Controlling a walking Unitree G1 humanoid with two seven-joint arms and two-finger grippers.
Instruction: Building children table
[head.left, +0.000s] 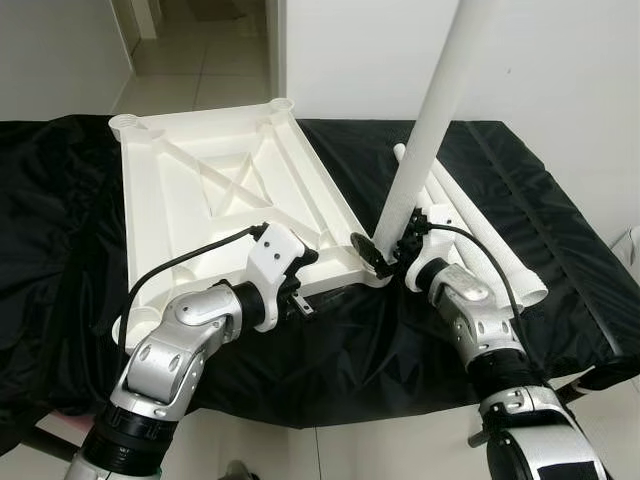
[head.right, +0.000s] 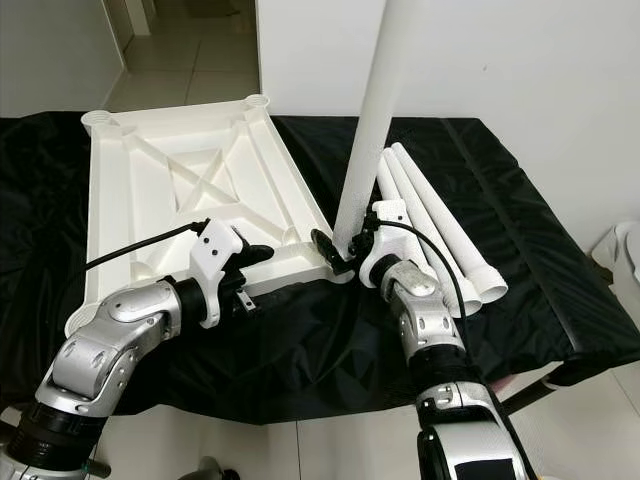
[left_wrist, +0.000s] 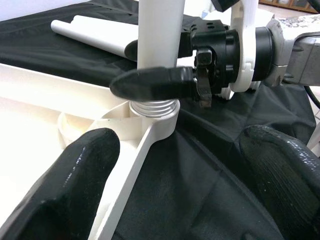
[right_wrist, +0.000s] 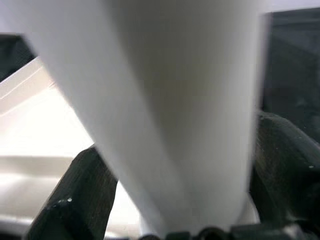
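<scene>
Leg (head.left: 430, 130) upright in right gripper (head.left: 383, 252), at tabletop (head.left: 215, 195) corner.

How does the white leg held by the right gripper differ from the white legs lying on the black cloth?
The held white plastic leg stands nearly upright, its threaded end in the corner socket of the upturned white tabletop; the spare white legs lie flat, unattached. The right gripper clamps the held one; nothing touches the spares. All are white round tubes.

One upturned white tabletop (head.left: 225, 195), one upright leg (head.left: 432, 125), and three loose legs (head.right: 440, 225) lying alongside.
</scene>
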